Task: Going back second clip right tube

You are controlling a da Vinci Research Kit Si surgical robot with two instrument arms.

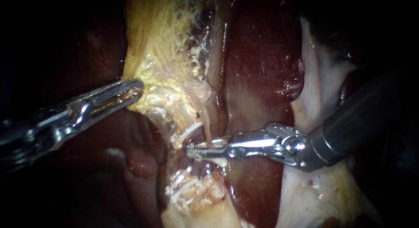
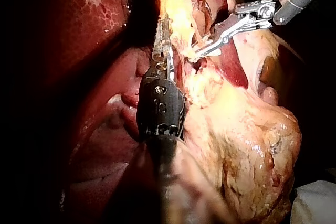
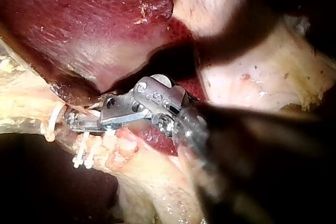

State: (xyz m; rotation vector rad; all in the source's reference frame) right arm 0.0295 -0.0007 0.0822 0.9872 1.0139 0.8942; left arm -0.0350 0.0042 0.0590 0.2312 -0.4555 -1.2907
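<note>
The right instrument (image 1: pixel 195 151) is lying across the liver (image 1: pixel 262 57) with its end effector closed. The jaws are shut together, and a thin tube (image 1: pixel 206 131) is running down into their grip. A white clip (image 1: pixel 188 133) is sitting just beside that tip. The left instrument (image 1: pixel 136 89) is clenching the edge of the yellow fatty tissue (image 1: pixel 166 49) — well apart from the clip.

left instrument (image 1: pixel 131 90) clamping yellow tissue (image 1: pixel 161 57), right instrument (image 1: pixel 203 150) closed on tube (image 1: pixel 207 132)
</note>
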